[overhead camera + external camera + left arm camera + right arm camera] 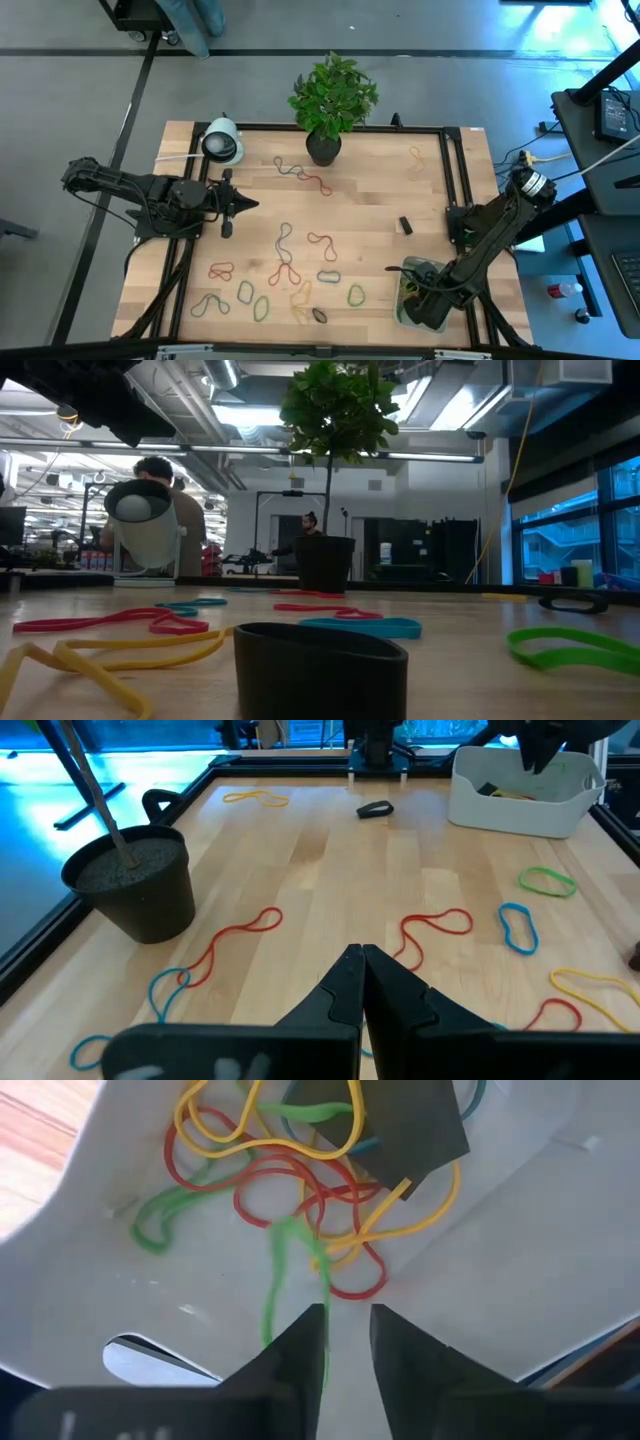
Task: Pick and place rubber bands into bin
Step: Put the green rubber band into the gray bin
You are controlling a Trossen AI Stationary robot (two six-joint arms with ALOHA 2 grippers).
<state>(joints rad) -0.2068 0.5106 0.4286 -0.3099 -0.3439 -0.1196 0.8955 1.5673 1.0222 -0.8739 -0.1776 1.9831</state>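
Several rubber bands (300, 1180), thin glossy loops of red, yellow and green, lie tangled in the bin (560, 1260), a smooth pale plastic tray directly under the right gripper (347, 1340), whose fingers stand slightly apart with a green band (275, 1280) trailing just beside one tip; whether it is let go I cannot tell. Many more bands (285, 270) lie scattered on the wooden worktop (380, 190), well away from that gripper, so most of the job looks left. Beyond them, the left gripper (362, 982) waits pinched together, empty.
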